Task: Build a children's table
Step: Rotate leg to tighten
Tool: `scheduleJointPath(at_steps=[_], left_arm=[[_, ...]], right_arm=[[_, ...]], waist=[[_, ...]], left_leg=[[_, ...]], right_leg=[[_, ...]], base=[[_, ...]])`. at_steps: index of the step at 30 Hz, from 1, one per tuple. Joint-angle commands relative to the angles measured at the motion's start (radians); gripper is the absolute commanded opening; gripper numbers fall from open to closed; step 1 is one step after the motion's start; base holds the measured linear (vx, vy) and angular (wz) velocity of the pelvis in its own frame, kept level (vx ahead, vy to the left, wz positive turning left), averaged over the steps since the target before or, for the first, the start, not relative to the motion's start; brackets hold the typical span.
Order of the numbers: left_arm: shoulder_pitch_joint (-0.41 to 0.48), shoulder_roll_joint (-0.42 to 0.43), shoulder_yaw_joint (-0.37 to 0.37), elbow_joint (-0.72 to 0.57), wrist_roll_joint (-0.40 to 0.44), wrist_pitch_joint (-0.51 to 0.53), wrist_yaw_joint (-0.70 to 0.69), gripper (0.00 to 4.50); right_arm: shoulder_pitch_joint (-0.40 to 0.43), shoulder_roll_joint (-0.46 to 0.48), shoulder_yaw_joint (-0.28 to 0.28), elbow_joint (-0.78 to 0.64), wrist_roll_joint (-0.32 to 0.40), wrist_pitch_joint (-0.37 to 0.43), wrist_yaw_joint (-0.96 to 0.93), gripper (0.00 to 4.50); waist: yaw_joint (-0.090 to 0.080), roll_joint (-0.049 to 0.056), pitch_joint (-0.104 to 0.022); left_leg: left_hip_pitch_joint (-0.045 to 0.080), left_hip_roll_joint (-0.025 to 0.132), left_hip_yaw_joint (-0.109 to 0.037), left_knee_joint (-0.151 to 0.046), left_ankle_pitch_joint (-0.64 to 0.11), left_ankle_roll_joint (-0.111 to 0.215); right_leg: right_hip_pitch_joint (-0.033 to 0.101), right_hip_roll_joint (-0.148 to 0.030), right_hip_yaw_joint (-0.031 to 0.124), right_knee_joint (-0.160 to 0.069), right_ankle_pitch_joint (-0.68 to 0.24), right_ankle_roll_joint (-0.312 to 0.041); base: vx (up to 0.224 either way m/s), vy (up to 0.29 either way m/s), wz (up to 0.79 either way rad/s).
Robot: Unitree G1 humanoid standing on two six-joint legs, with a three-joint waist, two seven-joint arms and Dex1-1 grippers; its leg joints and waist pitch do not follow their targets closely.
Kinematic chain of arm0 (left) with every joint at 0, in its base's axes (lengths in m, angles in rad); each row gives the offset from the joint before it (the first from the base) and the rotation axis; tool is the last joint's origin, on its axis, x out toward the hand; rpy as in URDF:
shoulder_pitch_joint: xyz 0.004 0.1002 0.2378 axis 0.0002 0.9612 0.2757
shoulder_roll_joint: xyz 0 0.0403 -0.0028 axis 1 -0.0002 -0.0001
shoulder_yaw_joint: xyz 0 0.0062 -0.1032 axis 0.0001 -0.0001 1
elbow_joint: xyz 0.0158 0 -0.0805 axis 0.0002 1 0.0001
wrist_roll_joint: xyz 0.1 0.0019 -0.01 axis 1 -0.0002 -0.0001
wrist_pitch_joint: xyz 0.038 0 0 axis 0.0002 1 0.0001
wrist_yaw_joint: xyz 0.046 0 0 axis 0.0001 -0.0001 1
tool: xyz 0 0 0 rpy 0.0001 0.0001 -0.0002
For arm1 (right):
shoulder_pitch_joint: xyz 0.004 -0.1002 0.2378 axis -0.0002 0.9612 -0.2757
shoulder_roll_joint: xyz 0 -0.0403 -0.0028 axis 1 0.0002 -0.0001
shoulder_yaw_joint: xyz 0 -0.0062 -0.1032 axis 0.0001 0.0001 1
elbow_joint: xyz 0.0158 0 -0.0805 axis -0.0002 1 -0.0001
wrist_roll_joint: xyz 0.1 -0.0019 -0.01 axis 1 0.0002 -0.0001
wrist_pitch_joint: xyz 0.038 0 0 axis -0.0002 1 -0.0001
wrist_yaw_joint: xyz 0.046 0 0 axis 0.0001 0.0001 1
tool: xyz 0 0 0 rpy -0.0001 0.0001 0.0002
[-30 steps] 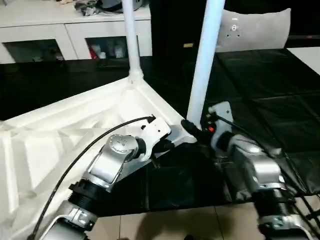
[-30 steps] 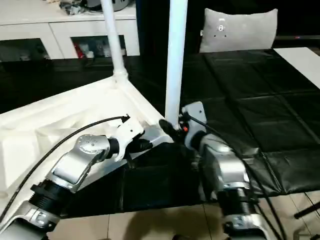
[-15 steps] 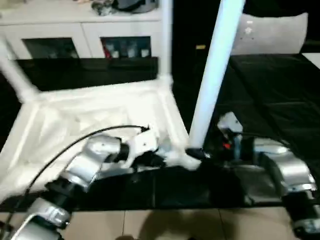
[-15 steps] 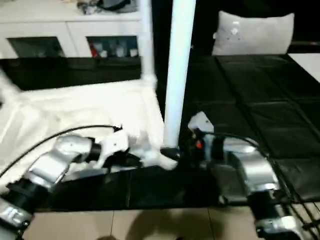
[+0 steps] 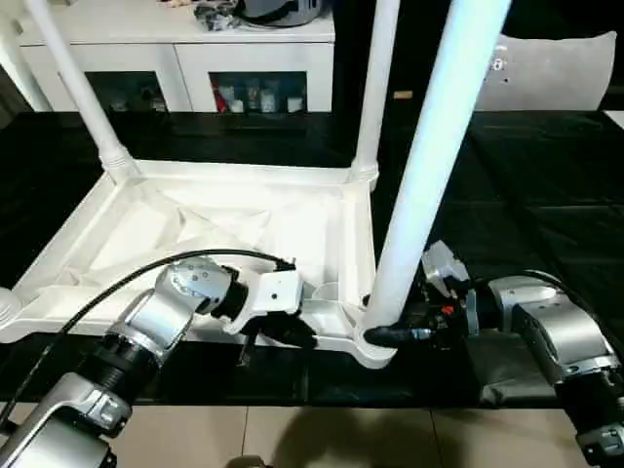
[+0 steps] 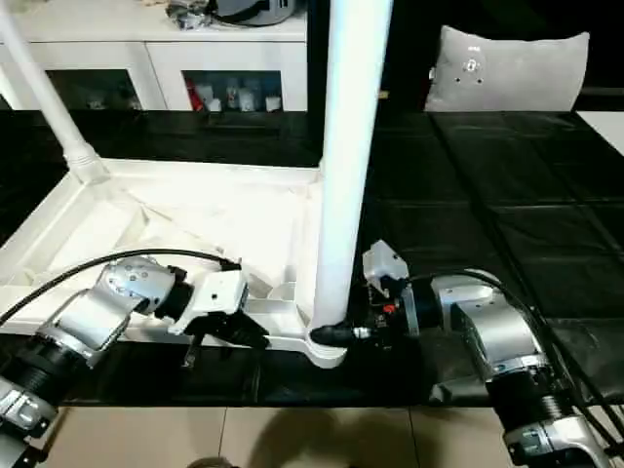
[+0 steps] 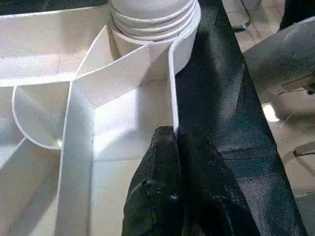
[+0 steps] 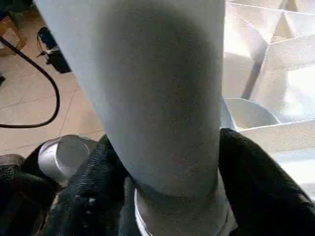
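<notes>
Right now the all-white plastic children's table (image 5: 244,219) lies upside down on the black mat (image 5: 546,195), its ribbed underside facing up. Three long tapered white tube legs stand in its round corner sockets: one at the far left (image 5: 73,83), one at the far right (image 5: 375,88), and the nearest one (image 5: 429,175) at the near right corner socket (image 5: 375,343).

The left gripper (image 7: 172,142) is pinched shut on the thin near rim of the top (image 7: 173,88), just left of that socket, steadying it. The right gripper (image 6: 336,334) reaches in from the right, and its black fingers (image 8: 256,182) wrap either side of the near leg's base, right above the threaded collar. So it is closed around the near leg, not gaping.

I'd judge all of this to be light, hollow plastic: stiff enough along the ribs, but smooth and rather slippery on the round tube. The leg is tall, so a hold low by the collar gives the best control for turning or pressing it home; higher up it would lever sideways and could tip the light top. The rim is thin and may flex under a hard pinch, so holding near a corner, where the socket stiffens it, looks wisest. Behind, a white cabinet with glass doors (image 5: 175,58) lines the far wall.
</notes>
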Motion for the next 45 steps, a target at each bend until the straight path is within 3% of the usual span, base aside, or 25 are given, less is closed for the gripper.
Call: scheduleJointPath(at_steps=[1,3,9,10,13,15,17,19,20,21,23,24,25,26,29,32,36,45], left_arm=[[-0.01,0.001,-0.028,0.011,0.014,-0.017,-0.032,0.0],[-0.009,0.001,-0.027,0.01,0.011,-0.014,-0.034,0.0],[0.008,-0.011,-0.001,-0.01,-0.025,0.044,-0.027,0.0],[0.011,-0.017,0.006,-0.017,-0.032,0.06,-0.015,0.0],[0.019,-0.032,0.026,-0.037,-0.043,0.108,0.021,0.0],[0.031,-0.061,0.057,-0.075,-0.053,0.199,0.107,0.0],[0.037,-0.083,0.077,-0.096,-0.057,0.256,0.163,0.0],[0.041,-0.11,0.1,-0.114,-0.059,0.305,0.222,0.0],[0.041,-0.119,0.106,-0.117,-0.057,0.317,0.242,0.0],[0.041,-0.133,0.115,-0.12,-0.054,0.335,0.271,0.0],[0.038,-0.178,0.141,-0.123,-0.037,0.391,0.365,0.0],[0.033,-0.234,0.163,-0.113,-0.011,0.424,0.474,0.0],[0.033,-0.234,0.163,-0.113,-0.011,0.424,0.474,0.0],[0.029,-0.272,0.172,-0.111,0.008,0.441,0.545,0.0],[0.02,-0.309,0.174,-0.115,0.022,0.457,0.611,0.0],[0.013,-0.314,0.167,-0.108,0.024,0.461,0.618,0.0],[0.01,-0.29,0.153,-0.106,0.038,0.454,0.594,0.0],[0.021,-0.155,0.105,-0.067,0.051,0.324,0.437,0.0]], right_arm=[[0.0,-0.007,0.005,-0.016,0.02,0.016,0.027,2.49],[0.001,-0.006,0.006,-0.017,0.022,0.018,0.028,2.26],[0.009,0.017,-0.01,-0.036,0.055,0.063,0.001,2.11],[0.007,0.031,-0.016,-0.033,0.053,0.076,-0.035,2.11],[-0.001,0.067,-0.031,-0.021,0.03,0.094,-0.137,2.09],[-0.026,0.149,-0.067,0.01,-0.019,0.117,-0.344,2.09],[-0.04,0.194,-0.087,0.024,-0.035,0.138,-0.449,2.08],[-0.047,0.232,-0.096,0.023,-0.048,0.158,-0.527,2.06],[-0.051,0.244,-0.1,0.028,-0.057,0.165,-0.558,2.05],[-0.056,0.261,-0.106,0.035,-0.069,0.176,-0.604,2.05],[-0.073,0.314,-0.129,0.063,-0.095,0.201,-0.73,2.05],[-0.087,0.361,-0.16,0.097,-0.099,0.187,-0.835,2.05],[-0.087,0.361,-0.16,0.097,-0.099,0.187,-0.835,2.05],[-0.092,0.383,-0.166,0.12,-0.122,0.122,-0.884,2.6],[-0.087,0.406,-0.177,0.121,-0.122,0.097,-0.91,2.73],[-0.075,0.407,-0.178,0.091,-0.105,0.094,-0.88,2.93],[-0.059,0.384,-0.181,0.075,-0.11,0.07,-0.858,3.39],[0.009,0.225,-0.161,0.021,-0.055,-0.007,-0.557,4.05]], waist=[[-0.005,-0.014,-0.072],[-0.004,-0.013,-0.074],[-0.004,-0.014,-0.073],[-0.005,-0.019,-0.072],[-0.012,-0.018,-0.067],[-0.021,-0.019,-0.062],[-0.043,-0.017,-0.059],[-0.071,-0.011,-0.058],[-0.077,-0.009,-0.058],[-0.091,-0.008,-0.061],[-0.106,-0.011,-0.064],[-0.112,-0.005,-0.064],[-0.12,-0.009,-0.062],[-0.12,-0.01,-0.067],[-0.116,-0.011,-0.07],[-0.103,-0.008,-0.077],[-0.091,-0.005,-0.079],[-0.073,-0.008,-0.072]], left_leg=[[-0.001,0.039,-0.006,-0.068,-0.11,0.071],[-0.001,0.039,-0.005,-0.067,-0.106,0.071],[-0.002,0.039,-0.005,-0.067,-0.104,0.069],[-0.002,0.038,-0.005,-0.067,-0.106,0.069],[-0.002,0.033,-0.004,-0.068,-0.123,0.054],[0.002,0.026,-0.003,-0.068,-0.145,0.038],[0.003,0.018,-0.007,-0.065,-0.175,0.011],[0.007,0.017,-0.009,-0.063,-0.208,0.017],[0.009,0.019,-0.01,-0.064,-0.219,0.021],[0.0,0.025,-0.014,-0.067,-0.22,0.023],[0.0,0.024,-0.015,-0.067,-0.213,0.024],[-0.002,0.021,-0.015,-0.066,-0.201,0.026],[0.001,0.019,-0.011,-0.064,-0.197,0.029],[-0.001,0.014,-0.009,-0.061,-0.181,0.036],[-0.003,0.019,-0.008,-0.063,-0.156,0.053],[-0.013,0.028,-0.011,-0.063,-0.066,0.085],[-0.013,0.03,-0.009,-0.062,-0.026,0.105],[-0.005,0.033,-0.007,-0.068,-0.11,0.089]], right_leg=[[0.062,-0.072,0.066,-0.072,-0.401,-0.066],[0.062,-0.072,0.066,-0.07,-0.395,-0.066],[0.062,-0.072,0.066,-0.07,-0.395,-0.067],[0.062,-0.071,0.065,-0.072,-0.404,-0.062],[0.06,-0.071,0.061,-0.08,-0.458,-0.043],[0.058,-0.07,0.054,-0.093,-0.526,-0.014],[0.059,-0.068,0.039,-0.103,-0.581,0.014],[0.059,-0.064,0.027,-0.118,-0.6,0.042],[0.06,-0.064,0.024,-0.12,-0.594,0.042],[0.069,-0.065,0.023,-0.116,-0.554,0.039],[0.068,-0.066,0.026,-0.112,-0.517,0.022],[0.069,-0.068,0.028,-0.11,-0.505,0.007],[0.062,-0.066,0.028,-0.116,-0.511,0.001],[0.067,-0.067,0.028,-0.113,-0.505,0.001],[0.067,-0.066,0.035,-0.105,-0.46,-0.013],[0.07,-0.066,0.051,-0.074,-0.309,-0.069],[0.072,-0.068,0.057,-0.061,-0.234,-0.106],[0.069,-0.069,0.056,-0.077,-0.343,-0.077]], base=[[0.0,0.0,0.0],[0.0,0.0,0.0],[0.0,0.0,0.0],[0.0,0.0,0.0],[0.0,0.0,0.0],[0.0,0.0,0.0],[0.0,0.0,0.0],[0.0,0.0,0.0],[0.0,0.0,0.0],[0.0,0.0,0.0],[0.0,0.0,0.0],[0.0,0.0,0.0],[0.0,0.0,0.0],[0.0,0.0,0.0],[0.0,0.0,0.0],[0.0,0.0,0.0],[0.013,-0.005,0.01],[0.0,0.0,0.0]])
